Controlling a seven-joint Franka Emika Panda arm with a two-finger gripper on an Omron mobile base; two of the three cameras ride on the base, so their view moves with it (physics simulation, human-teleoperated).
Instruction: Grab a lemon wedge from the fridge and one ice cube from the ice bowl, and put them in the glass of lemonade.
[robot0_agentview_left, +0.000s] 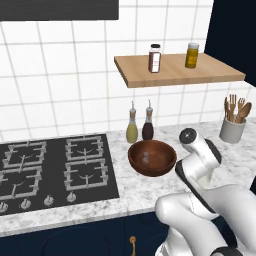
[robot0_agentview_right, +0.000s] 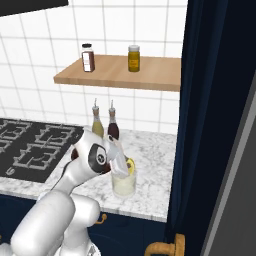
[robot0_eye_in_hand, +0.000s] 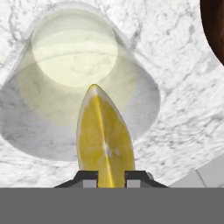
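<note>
The dark fingertips pinch the lemon wedge between them, the gripper holding it just above the open mouth of the glass of lemonade, which stands on the marble counter. The ice bowl sits nearby, a pale ice cube inside.

The ice bowl sits on the marble counter just right of the black stove, with a pale ice cube inside. Two bottles stand just behind it, a white utensil holder stands far right, and two jars rest on the wooden shelf.
</note>
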